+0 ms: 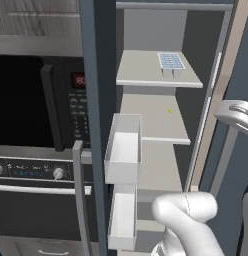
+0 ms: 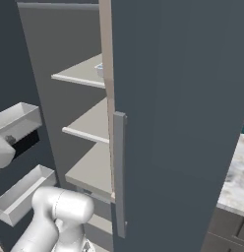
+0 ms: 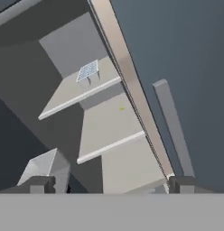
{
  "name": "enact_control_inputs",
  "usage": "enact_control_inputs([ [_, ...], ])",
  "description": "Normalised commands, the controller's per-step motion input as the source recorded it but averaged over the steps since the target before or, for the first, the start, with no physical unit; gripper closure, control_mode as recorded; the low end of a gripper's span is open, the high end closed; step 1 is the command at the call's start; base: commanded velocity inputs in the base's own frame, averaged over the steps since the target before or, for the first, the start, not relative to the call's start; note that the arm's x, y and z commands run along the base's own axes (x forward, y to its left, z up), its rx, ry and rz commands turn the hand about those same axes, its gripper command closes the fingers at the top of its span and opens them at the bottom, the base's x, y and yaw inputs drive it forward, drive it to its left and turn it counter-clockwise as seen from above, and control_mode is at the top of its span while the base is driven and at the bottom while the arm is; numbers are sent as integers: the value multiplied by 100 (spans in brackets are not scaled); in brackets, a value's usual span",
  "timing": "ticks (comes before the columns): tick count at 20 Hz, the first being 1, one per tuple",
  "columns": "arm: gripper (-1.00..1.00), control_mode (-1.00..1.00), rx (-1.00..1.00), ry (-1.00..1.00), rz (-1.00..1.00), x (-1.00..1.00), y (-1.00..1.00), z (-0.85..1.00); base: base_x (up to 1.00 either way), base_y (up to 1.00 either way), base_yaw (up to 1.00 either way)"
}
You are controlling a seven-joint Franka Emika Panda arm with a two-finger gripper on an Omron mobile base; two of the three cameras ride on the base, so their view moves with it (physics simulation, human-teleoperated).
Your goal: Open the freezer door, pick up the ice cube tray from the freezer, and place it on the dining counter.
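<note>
Freezer door [image 1: 92,100]: smooth matt slate-blue panel; white plastic-looking bins [image 1: 123,150] on its inner side. Freezer [image 1: 146,30]: matt grey walls, flat beige-grey matt shelves [image 1: 146,70]. Ice cube tray [image 1: 171,62]: pale blue-white, plastic-looking grid. Microwave [image 1: 26,95]: glossy black front. Counter [image 2: 234,182]: veined marble, polished.

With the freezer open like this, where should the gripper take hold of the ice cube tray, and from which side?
Probably by the front edge of the ice cube tray, coming straight in through the open front. It lies flat on the top shelf toward the right wall, so the open gripper could close across its thin rim; the freezer's ceiling above the tray may limit a top approach.
</note>
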Motion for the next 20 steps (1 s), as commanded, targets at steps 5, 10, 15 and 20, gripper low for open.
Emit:
enact_control_inputs([
  [5,-100,-100,20,-7,-21,0,0,17,0,0,0],
  [10,-100,-100,20,-4,-22,0,0,29,0,0,0],
  [15,-100,-100,19,0,-22,4,0,31,0,0,0],
  [20,-100,-100,19,-3,-19,5,-2,3,0,0,0],
])
